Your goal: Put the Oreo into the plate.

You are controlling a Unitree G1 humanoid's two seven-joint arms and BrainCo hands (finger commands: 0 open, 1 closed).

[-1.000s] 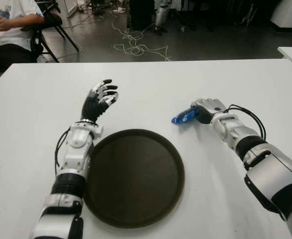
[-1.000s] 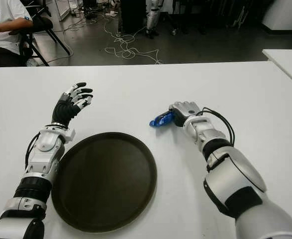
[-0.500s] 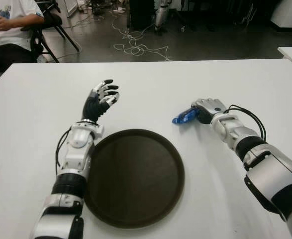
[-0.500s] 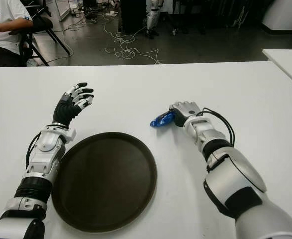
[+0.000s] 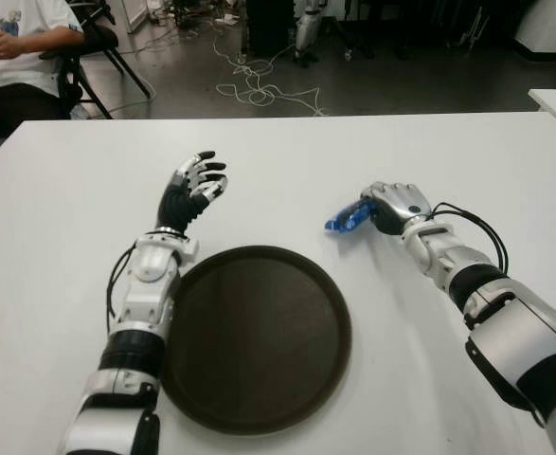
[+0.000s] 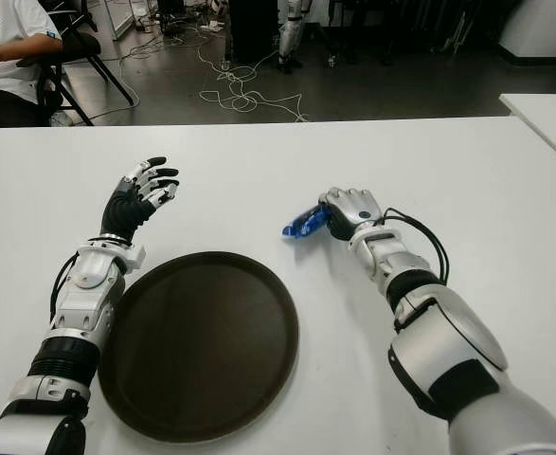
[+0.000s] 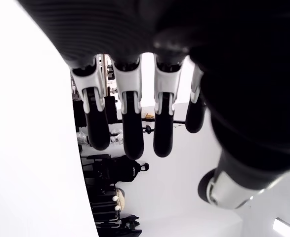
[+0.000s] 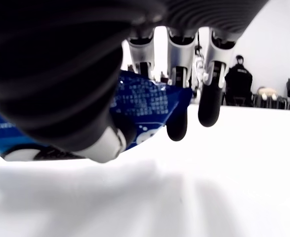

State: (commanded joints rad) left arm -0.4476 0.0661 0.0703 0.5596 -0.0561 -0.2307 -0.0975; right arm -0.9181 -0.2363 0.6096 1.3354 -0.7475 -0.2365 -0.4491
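Now right hand [image 5: 396, 204] clenched on Oreo [image 5: 346, 218], just off desk [image 5: 448, 152], beyond plate [image 5: 259, 332] far-right rim. Left hand [image 5: 192, 190] idle, fingers spread, beyond plate's left rim. Next: carry over plate, release.

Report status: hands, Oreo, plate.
Right hand shut on Oreo pack, beyond the plate's right side. Left hand open, idle, past plate's left rim. Plate holds nothing; path unobstructed.

White table [image 5: 287, 161]; round dark plate [image 5: 256, 336] flat on it, near edge.
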